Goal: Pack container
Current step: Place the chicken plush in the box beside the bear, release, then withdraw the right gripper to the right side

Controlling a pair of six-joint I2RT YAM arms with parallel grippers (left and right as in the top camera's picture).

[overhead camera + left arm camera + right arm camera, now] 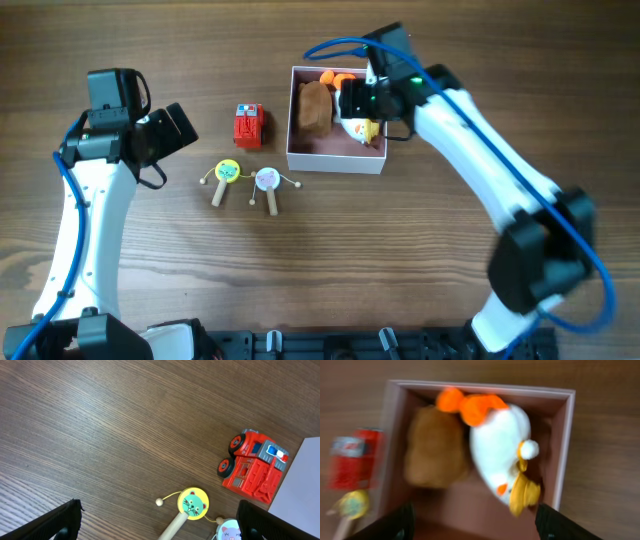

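Observation:
The container is a square white box with a dusty pink inside, at the back middle of the table. In it lie a brown plush toy and a white plush duck with orange parts. My right gripper hovers over the box's right side, open and empty; the wrist view shows its fingers wide apart above the pink floor. My left gripper is open and empty at the left. Its wrist view shows a red toy truck and a yellow cat rattle drum.
On the table left of the box stand the red truck, the yellow rattle drum and a pink-faced rattle drum. The box's white wall shows at the right edge of the left wrist view.

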